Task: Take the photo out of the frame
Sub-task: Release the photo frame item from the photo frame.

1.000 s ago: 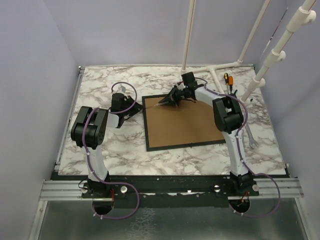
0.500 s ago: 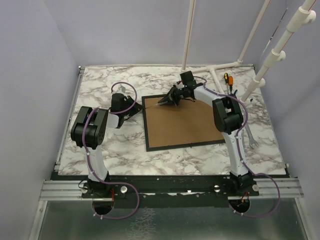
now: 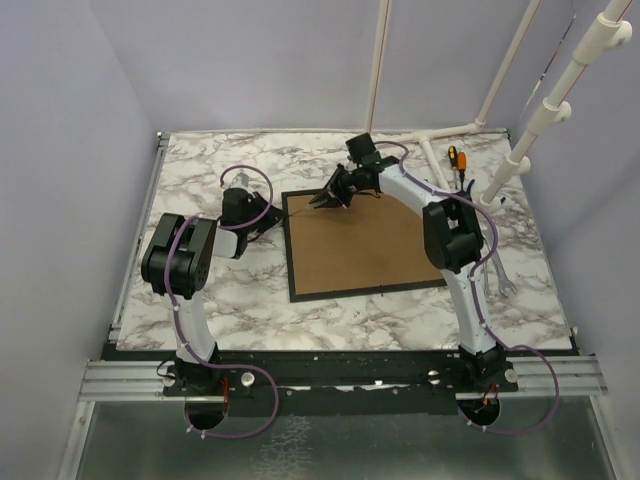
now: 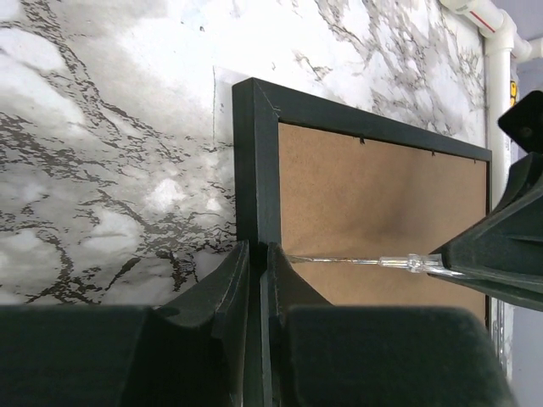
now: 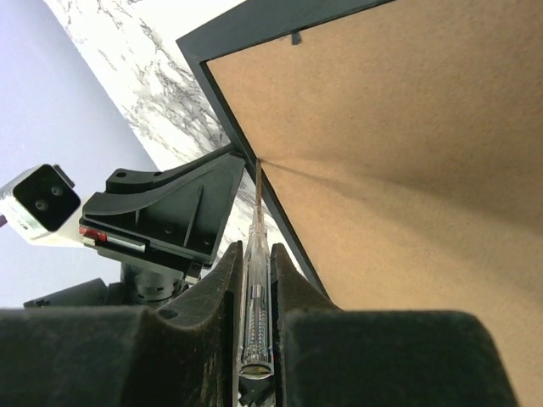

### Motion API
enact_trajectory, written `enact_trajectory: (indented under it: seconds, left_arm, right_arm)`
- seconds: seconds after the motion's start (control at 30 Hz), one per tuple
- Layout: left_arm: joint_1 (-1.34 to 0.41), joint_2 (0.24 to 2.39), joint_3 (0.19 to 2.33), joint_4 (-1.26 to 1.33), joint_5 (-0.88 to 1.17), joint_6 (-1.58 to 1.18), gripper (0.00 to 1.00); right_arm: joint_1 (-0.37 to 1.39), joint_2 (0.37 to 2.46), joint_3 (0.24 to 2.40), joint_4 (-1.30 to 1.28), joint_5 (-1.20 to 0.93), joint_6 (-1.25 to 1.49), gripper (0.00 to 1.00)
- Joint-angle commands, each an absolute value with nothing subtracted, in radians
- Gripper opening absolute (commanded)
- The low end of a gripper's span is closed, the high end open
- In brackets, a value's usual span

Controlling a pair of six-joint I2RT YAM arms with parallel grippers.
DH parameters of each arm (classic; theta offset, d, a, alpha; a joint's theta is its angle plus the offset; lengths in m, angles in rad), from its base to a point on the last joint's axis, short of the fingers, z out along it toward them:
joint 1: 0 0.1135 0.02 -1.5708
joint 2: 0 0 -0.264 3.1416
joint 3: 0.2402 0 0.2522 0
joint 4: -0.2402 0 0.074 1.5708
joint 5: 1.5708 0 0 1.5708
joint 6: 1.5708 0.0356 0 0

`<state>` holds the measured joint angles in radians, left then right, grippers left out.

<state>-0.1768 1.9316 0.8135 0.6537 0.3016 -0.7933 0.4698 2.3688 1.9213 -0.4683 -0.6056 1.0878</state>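
Marble table (image 3: 200, 290): left gripper (image 4: 257, 254) pinches the face-down frame (image 4: 254, 170) at its 9 o'clock rim; right gripper (image 5: 254, 254) grips a screwdriver (image 5: 254, 314) at the backboard (image 5: 407, 153) edge, next needing upward leverage.

Marbled worktop (image 3: 200, 300). White pipe frame (image 3: 470, 128) on its far right corner, orange-handled screwdriver (image 3: 452, 157) there too. Wrench (image 3: 505, 287) by its right edge. Clear-handled screwdriver (image 5: 254, 314) over its far middle.
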Motion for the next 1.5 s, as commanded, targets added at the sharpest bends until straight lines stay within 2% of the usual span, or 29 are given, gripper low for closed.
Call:
enact_trajectory:
  seconds: [0.0,0.33,0.73,0.97,1.17,1.47]
  left_arm:
    - [-0.237,1.922,0.784,0.64,0.361,-0.811,0.13]
    - [-0.283,1.916,0.757,0.659,0.362,-0.834,0.13]
    - [-0.333,1.887,0.735,0.666,0.353,-0.844,0.13]
    - [-0.333,1.884,0.73,0.666,0.354,-0.845,0.12]
    - [-0.315,1.878,0.73,0.652,0.352,-0.836,0.13]
    - [-0.26,1.818,0.738,0.562,0.324,-0.778,0.13]
  right_arm:
    - [0.593,2.399,1.995,-0.616,-0.511,1.053,0.01]
    - [0.667,2.409,2.164,-0.735,-0.343,0.952,0.01]
    - [0.736,2.454,2.308,-0.725,-0.402,0.751,0.01]
    - [0.763,2.458,2.331,-0.743,-0.362,0.726,0.01]
    - [0.762,2.435,2.312,-0.783,-0.282,0.724,0.0]
    - [0.673,2.187,2.018,-0.618,-0.195,0.717,0.01]
